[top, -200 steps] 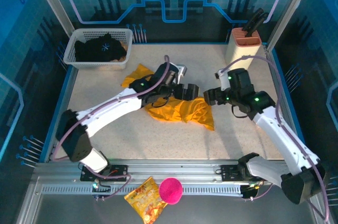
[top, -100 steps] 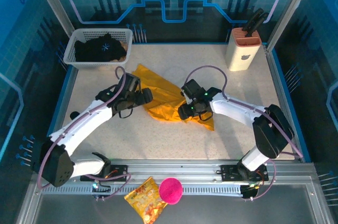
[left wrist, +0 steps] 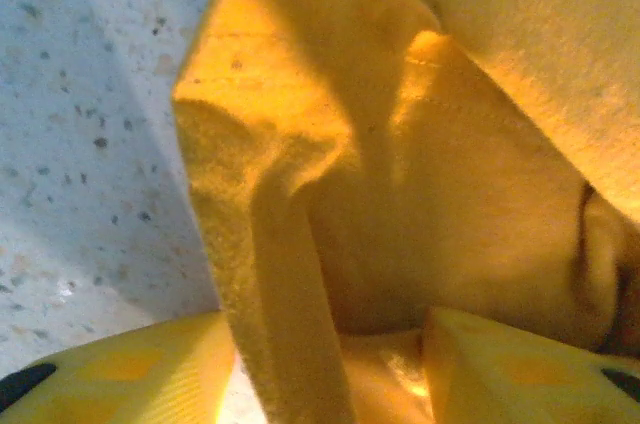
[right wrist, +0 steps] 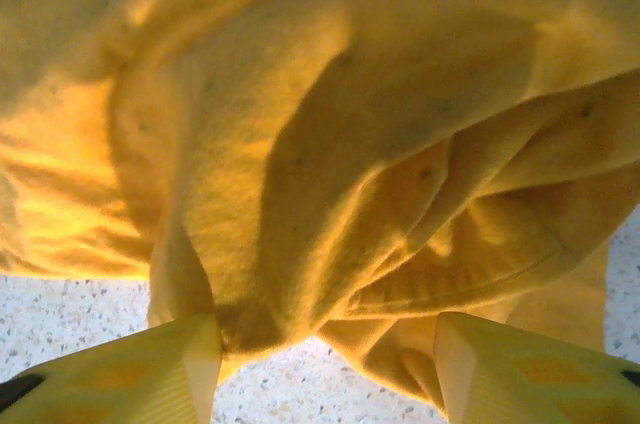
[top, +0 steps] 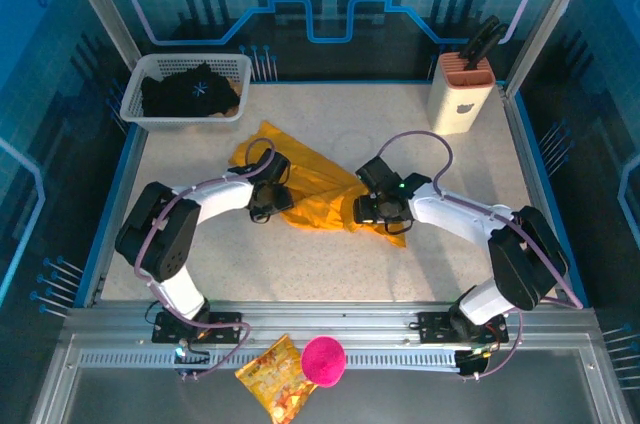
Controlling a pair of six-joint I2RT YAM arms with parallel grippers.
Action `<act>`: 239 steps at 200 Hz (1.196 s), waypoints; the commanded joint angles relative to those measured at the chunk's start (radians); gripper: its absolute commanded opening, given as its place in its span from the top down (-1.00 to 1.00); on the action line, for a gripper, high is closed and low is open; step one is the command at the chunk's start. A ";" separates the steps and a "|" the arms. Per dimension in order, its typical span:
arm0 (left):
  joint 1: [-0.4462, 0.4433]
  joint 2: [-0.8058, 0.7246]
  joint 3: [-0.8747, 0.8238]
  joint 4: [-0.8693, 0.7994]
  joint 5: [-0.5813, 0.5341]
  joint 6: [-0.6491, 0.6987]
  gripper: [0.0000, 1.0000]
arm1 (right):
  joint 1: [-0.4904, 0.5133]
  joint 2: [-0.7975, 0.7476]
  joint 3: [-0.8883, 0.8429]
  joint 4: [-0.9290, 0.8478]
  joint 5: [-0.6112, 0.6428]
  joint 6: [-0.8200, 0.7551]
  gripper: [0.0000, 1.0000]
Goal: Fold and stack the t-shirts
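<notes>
Table: we see a pale speckled table [top: 450,254] with a blue edge.
Middle: a mustard-orange tee [top: 320,194] lies crumpled on it.
Far left corner: we see a white basket [top: 182,122].
Far right corner: we find a cream knife block [top: 458,99], upright, well apart from the tee.

Mustard-orange tee [top: 320,199] crumpled at table [top: 450,264] centre, black starburst tee [top: 190,96] heaped in basket [top: 180,122]

Both arms fold in toward the middle, left hand [top: 266,202] and right hand [top: 366,210] set low and turned toward each other, near yet apart, each with two fingers standing partly spread, their grip unclear.
</notes>
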 commanded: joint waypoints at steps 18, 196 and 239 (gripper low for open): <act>0.010 0.094 0.031 0.128 0.042 0.028 1.00 | -0.027 -0.001 0.002 0.064 0.028 0.020 0.15; 0.010 -0.535 0.117 -0.146 0.058 0.137 1.00 | -0.052 -0.042 -0.024 0.135 -0.327 0.001 -0.26; 0.009 -0.527 0.172 -0.171 0.070 0.152 1.00 | -0.052 0.055 -0.036 0.197 -0.316 0.039 0.24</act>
